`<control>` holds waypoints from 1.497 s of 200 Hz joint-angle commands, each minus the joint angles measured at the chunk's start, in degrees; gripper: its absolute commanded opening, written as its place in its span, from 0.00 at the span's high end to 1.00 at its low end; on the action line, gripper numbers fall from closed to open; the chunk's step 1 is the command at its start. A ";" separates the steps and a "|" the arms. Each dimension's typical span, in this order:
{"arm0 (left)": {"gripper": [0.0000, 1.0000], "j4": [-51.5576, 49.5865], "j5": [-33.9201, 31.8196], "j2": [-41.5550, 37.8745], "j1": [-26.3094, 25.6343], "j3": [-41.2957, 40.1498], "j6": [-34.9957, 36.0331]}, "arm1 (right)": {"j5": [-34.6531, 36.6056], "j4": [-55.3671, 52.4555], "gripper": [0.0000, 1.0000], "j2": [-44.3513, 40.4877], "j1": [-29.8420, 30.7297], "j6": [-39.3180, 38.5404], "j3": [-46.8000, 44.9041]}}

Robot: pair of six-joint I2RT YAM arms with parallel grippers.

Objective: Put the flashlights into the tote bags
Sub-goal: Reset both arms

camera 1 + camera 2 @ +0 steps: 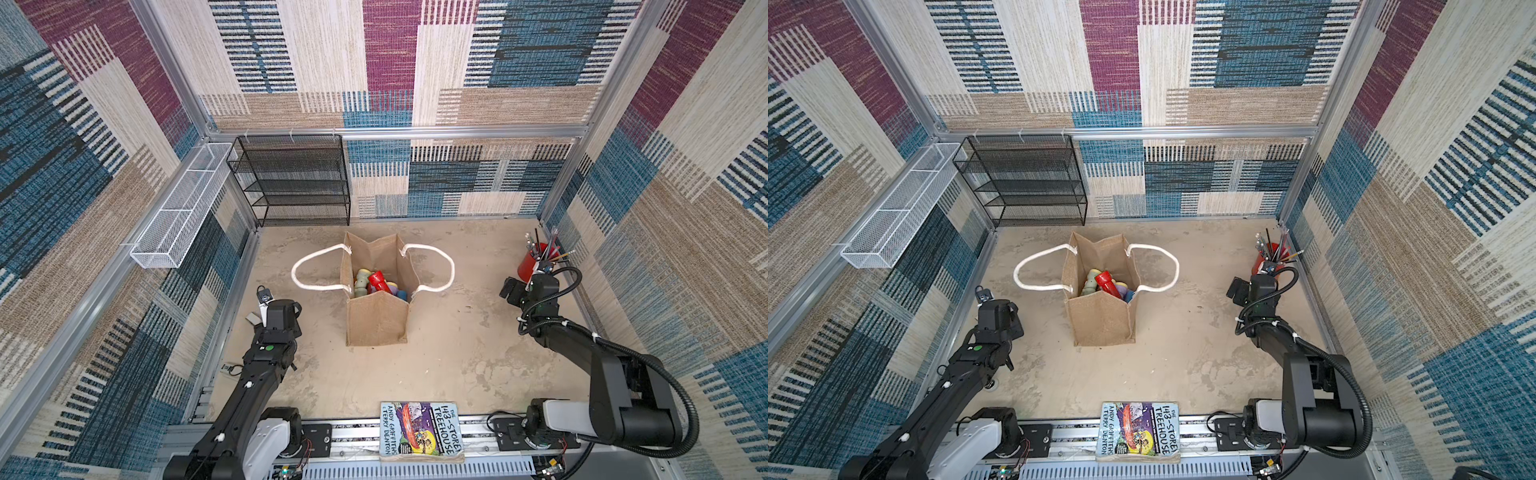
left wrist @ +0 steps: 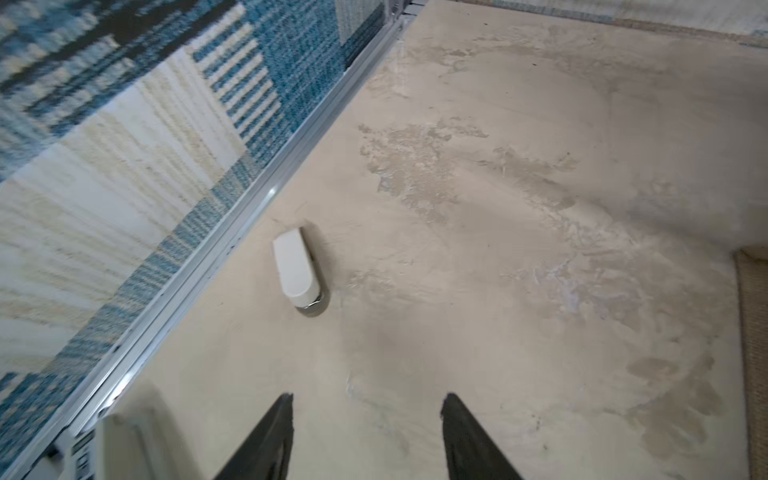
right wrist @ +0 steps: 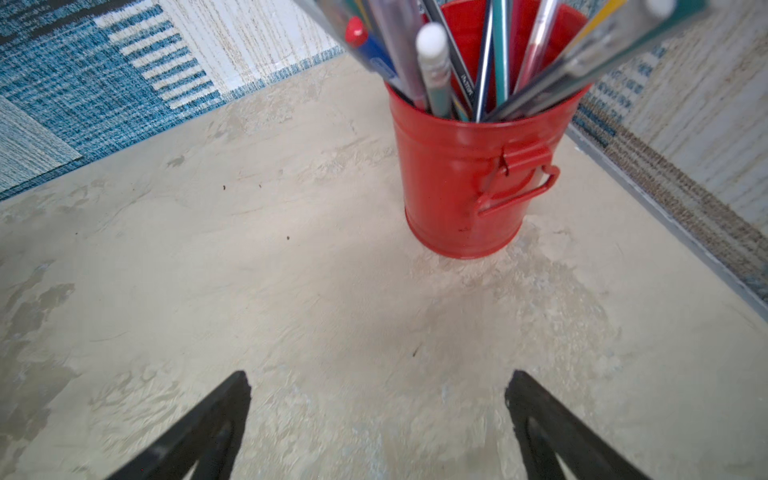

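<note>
The tan burlap tote bag [image 1: 376, 322] [image 1: 1100, 322] stands upright mid-table, its mouth open and its white rope handles spread to both sides. Several flashlights lie inside: a red one [image 1: 379, 281] [image 1: 1105, 281] on top, a pale green one [image 1: 360, 283] [image 1: 1090, 283] beside it, and lilac and blue ones partly hidden. My left gripper [image 2: 368, 401] hovers open and empty over bare table left of the bag, whose edge [image 2: 754, 332] shows in the left wrist view. Near the right wall my right gripper [image 3: 378, 384] is wide open, with nothing between its fingers.
A red cup [image 3: 469, 174] [image 1: 528, 266] of pens and pencils stands just ahead of the right gripper. A small white rounded object [image 2: 296, 270] [image 1: 252, 319] lies by the left wall. A black wire rack [image 1: 291, 183], a white mesh basket [image 1: 178, 208] and a book [image 1: 419, 430] line the edges.
</note>
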 commanded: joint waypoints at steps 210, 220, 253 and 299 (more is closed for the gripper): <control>0.38 60.52 18.16 31.13 1.12 -5.48 16.33 | -18.20 52.54 0.02 7.65 -0.38 -14.33 -16.29; 0.38 59.90 19.28 31.77 1.12 -4.47 17.10 | -19.33 57.76 0.01 9.79 -0.38 -14.56 -17.99; 0.36 53.14 21.57 31.94 2.61 -1.08 15.89 | -19.05 54.77 0.01 9.16 -0.30 -15.00 -17.03; 0.01 52.97 22.95 32.06 3.56 -0.82 15.29 | -17.10 53.97 0.01 9.31 0.45 -15.24 -16.49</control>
